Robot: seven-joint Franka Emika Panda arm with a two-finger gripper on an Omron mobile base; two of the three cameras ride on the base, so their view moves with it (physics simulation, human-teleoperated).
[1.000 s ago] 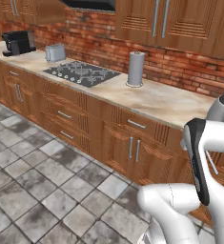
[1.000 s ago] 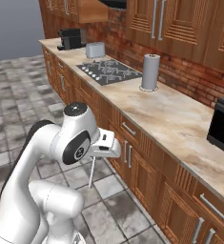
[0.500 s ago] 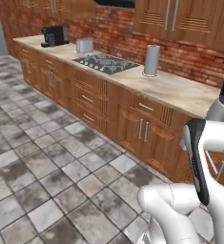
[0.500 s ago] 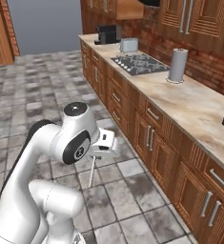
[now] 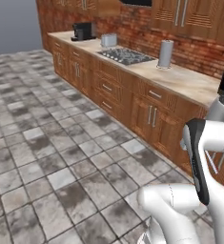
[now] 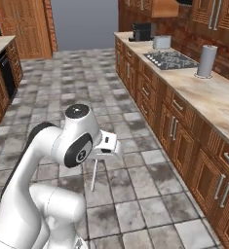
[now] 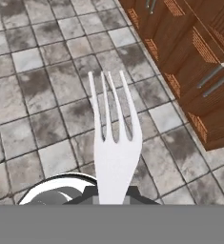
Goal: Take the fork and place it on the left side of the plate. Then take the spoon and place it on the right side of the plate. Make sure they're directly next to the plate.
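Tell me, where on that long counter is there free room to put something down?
The counter lies bare between the stovetop and the paper-towel roll, and again on the stretch nearer than the roll. The far end is crowded: coffee machine and toaster beside the stovetop.

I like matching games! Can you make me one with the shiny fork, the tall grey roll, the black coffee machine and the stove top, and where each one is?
Things:
1. slim pale metal fork with four tines
2. tall grey paper-towel roll
3. black coffee machine
4. dark gas stove top

Places:
A. at the far end of the wooden counter
B. held in the shut gripper, above the tiled floor
C. set flat into the counter, between the small silver toaster and the roll
D. standing upright on the counter, nearer the robot than the stove top

Pairs: 1-B, 2-D, 3-A, 4-C
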